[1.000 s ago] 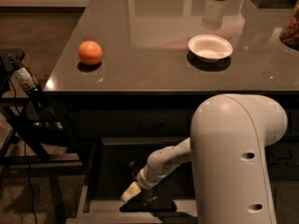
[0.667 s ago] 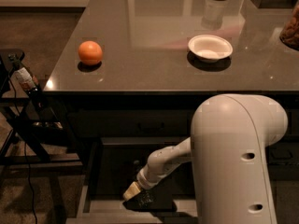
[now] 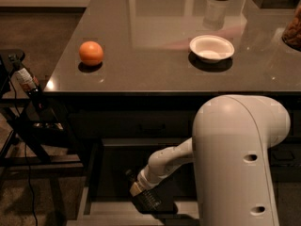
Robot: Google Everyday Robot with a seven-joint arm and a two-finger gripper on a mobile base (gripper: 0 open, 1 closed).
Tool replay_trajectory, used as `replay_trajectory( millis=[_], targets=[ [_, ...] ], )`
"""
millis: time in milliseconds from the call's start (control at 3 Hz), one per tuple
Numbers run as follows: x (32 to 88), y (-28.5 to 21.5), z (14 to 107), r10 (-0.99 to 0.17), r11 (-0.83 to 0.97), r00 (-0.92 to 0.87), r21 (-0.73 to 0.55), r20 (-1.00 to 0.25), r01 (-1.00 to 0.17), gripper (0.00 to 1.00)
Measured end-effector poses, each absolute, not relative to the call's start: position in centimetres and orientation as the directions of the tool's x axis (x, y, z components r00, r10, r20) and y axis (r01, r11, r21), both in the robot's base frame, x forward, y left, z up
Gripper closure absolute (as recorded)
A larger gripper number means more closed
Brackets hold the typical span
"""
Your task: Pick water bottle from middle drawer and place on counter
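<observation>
The water bottle appears to be the ribbed, faintly glinting shape low in the open middle drawer, lying on the dark floor close behind the front rim; it is dim, and its cap cannot be made out. The gripper is right at it, reaching down into the drawer at the end of the white arm, and seems to touch or overlap the bottle. Whether the jaws are spread around it or already pinching it cannot be told. The step in hand is therefore judged to be the grasp inside the drawer, the first half of the job, with the bottle not yet lifted. The next move calls for a firm hold on crinkly sides that may give, then a straight rise clear of the drawer rim and the counter's overhanging edge before swinging up. On the counter, bare space lies between the orange and the white bowl, a sensible spot to set it down upright.
</observation>
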State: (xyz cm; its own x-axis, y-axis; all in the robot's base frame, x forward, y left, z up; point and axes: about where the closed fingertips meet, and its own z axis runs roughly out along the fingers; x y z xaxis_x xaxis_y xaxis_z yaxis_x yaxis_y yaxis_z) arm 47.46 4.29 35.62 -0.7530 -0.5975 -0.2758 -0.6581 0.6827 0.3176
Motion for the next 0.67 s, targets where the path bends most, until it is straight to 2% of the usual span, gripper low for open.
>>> replay_trajectory(
  millis=[333, 667],
  targets=[
    [47.46, 4.29, 35.62, -0.597, 0.683, -0.753, 0.318, -0.276, -0.658, 0.89],
    [47.45, 4.29, 35.63, -0.597, 0.683, -0.753, 0.318, -0.276, -0.658, 1.00]
  ],
)
